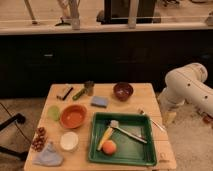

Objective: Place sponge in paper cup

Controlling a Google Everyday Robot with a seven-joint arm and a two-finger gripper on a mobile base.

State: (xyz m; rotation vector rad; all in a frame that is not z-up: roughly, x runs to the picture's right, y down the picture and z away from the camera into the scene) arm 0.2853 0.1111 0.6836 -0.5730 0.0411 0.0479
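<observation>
1. Work surface: a light wooden table (145, 93) carries all items. Clock directions are read from the table centre, with 12 o'clock at the far edge.

2. Task items:
- The flat blue rectangular sponge (100, 102) lies on the table top at about 12 o'clock, just beyond the centre, between the round orange bowl (73, 116) and the dark maroon bowl (123, 91). Nothing is touching it.
- The white paper cup (69, 141) stands upright at about 7 o'clock, mouth up, just in front of the orange bowl and well apart from the sponge.

3. Tool: the white robot arm (190, 85) enters from the right at 3 o'clock. The gripper (169, 116) hangs at the arm's lower end, off the right edge of the table and well apart from both task items – whether it is apart or together cannot be told.

4. Other items:
- A green rectangular plastic tray (145, 150) sits at 5 o'clock; it holds a yellow elongated piece (105, 137), a round orange fruit (109, 147) and a long-handled utensil (129, 132) lying diagonally.
- A crumpled pale blue cloth (49, 155) rests at 8 o'clock near the front-left corner – a cluster of dark red grapes (39, 139) lies just beyond it at the left edge.
</observation>
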